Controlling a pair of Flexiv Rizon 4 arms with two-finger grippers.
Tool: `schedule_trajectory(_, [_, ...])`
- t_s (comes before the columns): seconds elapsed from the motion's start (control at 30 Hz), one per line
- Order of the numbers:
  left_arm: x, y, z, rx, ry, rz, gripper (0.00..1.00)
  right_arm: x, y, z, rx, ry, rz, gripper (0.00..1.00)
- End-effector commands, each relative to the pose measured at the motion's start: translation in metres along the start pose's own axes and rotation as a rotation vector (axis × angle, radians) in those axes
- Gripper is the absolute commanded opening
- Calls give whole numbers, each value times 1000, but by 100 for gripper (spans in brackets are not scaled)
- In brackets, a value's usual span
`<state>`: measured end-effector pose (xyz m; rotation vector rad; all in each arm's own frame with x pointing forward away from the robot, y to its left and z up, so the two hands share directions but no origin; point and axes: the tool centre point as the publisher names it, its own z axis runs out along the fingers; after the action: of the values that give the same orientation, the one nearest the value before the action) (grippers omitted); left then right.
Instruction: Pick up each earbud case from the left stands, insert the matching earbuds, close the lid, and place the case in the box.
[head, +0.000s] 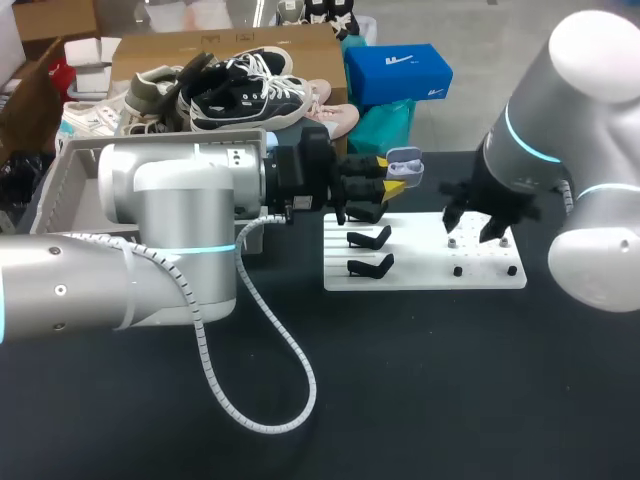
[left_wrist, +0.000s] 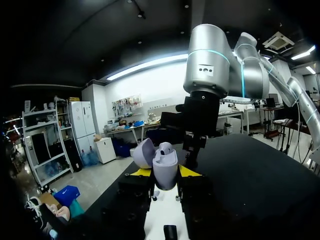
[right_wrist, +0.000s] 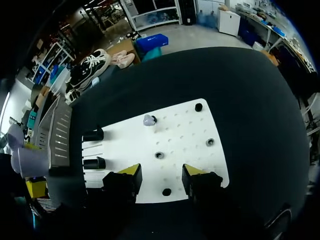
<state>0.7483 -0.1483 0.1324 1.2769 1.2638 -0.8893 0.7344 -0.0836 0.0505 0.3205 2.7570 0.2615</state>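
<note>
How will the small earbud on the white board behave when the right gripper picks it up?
Probably light: the earbud looks tiny beside the right gripper. Its rounded shell may slip in the grip, and a sideways nudge could roll it across the white board.

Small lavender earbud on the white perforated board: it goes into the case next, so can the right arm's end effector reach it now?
Probably yes: the right end effector hangs open above the white perforated board, the small lavender earbud sits uncovered ahead of it, nothing between.
</note>
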Motion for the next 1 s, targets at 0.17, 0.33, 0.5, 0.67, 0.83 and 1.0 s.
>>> schedule_trajectory(0.17, [0,-2,0,-8,-2,2,0,-21,9,15,-19,-31,-40,49])
schedule_trajectory(0.33, [0,-2,0,-8,-2,2,0,-32,14,23,-22,-28,-53,49])
schedule_trajectory(0.5, [0,-2,0,-8,-2,2,0,-40,18,30,-22,-25,-57,49])
schedule_trajectory(0.67, [0,-2,0,-8,-2,2,0,-45,20,38,-12,-14,-50,49])
schedule_trajectory(0.83, [0,-2,0,-8,-2,2,0,-47,22,42,-3,-9,-37,49])
schedule_trajectory(1.0, [0,-2,0,-8,-2,2,0,-50,23,43,4,-7,-25,48])
